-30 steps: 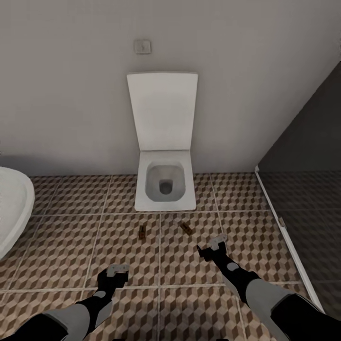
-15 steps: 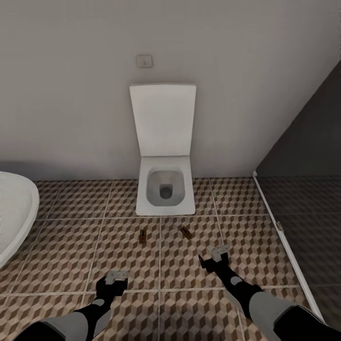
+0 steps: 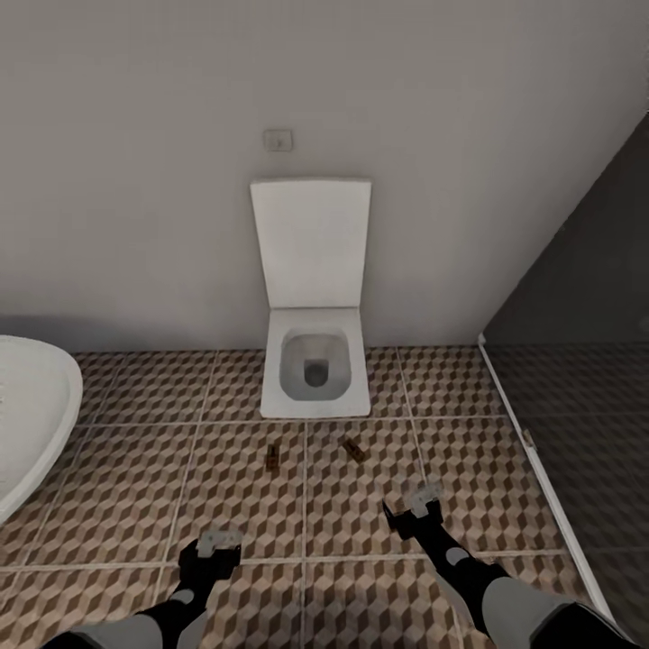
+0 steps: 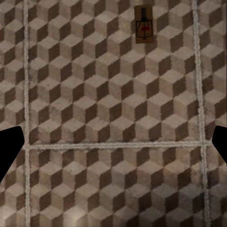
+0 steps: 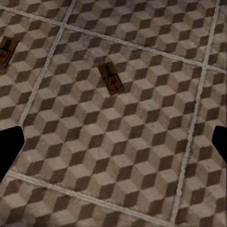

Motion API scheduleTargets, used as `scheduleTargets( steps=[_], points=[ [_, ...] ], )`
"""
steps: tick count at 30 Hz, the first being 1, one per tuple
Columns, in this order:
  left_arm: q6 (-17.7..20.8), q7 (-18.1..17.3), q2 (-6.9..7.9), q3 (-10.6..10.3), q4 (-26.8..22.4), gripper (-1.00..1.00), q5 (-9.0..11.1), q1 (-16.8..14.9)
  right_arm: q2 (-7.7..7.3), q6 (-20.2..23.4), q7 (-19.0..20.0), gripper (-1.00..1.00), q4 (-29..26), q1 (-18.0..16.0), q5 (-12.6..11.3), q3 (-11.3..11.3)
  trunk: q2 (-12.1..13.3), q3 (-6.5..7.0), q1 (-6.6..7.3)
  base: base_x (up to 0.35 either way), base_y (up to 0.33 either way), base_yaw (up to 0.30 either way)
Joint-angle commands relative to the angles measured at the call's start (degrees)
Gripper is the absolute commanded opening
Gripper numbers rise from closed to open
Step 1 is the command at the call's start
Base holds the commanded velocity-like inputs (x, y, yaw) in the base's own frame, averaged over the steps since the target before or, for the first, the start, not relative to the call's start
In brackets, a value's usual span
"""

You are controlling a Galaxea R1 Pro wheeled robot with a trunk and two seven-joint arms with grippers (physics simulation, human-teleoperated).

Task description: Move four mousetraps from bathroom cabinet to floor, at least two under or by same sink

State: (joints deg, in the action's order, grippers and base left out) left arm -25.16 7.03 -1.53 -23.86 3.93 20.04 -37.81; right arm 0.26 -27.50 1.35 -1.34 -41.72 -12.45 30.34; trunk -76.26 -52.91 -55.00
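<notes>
Camera backed away w/ both arms; two mousetraps (image 3: 272,457) (image 3: 353,449) lie on bathroom floor (image 3: 135,478) near toilet (image 3: 315,361). Left gripper (image 3: 218,543), right gripper (image 3: 422,497) spread, empty (sink at left edge of head view). Next: move traps beside sink.

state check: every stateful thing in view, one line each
toilet: lid up, bowl open
left mousetrap: flat on the bathroom floor, not held
right mousetrap: flat on the floor, angled, not held
left end effector: open, empty, above the tiles
right end effector: open, empty, above the tiles
</notes>
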Motion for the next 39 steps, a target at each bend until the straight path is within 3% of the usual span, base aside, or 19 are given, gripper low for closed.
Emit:
scheduleTargets(
  steps=[1, 13, 22, 39],
  points=[
    [-0.9, 0.2, -0.06, -0.5, 0.2, 1.00, 0.3, 0.2, -0.12, -0.3, 0.1, 1.00, 0.1, 0.3, -0.6, 0.4, 0.4, 0.25, 0.22, 0.000, 0.000, 0.000],
    [-3.7, 0.2, 0.63, -0.5, 0.3, 1.00, 0.4, 3.4, -1.22, -5.1, 0.0, 1.00, 0.1, 3.5, -0.6, 0.4, 5.2, 3.52, 2.86, 0.000, 0.000, 0.000],
    [-3.8, 0.3, 0.88, -0.5, 0.3, 1.00, 0.4, 4.2, -1.34, -5.7, 0.0, 1.00, 0.1, 5.6, -0.6, 0.4, 8.8, 5.57, 4.84, 0.000, 0.000, 0.000],
    [-3.8, 0.3, 0.88, -0.5, 0.3, 1.00, 0.4, 4.3, -1.37, -5.9, 0.0, 1.00, 0.1, 5.9, -0.7, 0.4, 15.6, 8.68, 8.57, 0.000, 0.000, 0.000]
  ],
)
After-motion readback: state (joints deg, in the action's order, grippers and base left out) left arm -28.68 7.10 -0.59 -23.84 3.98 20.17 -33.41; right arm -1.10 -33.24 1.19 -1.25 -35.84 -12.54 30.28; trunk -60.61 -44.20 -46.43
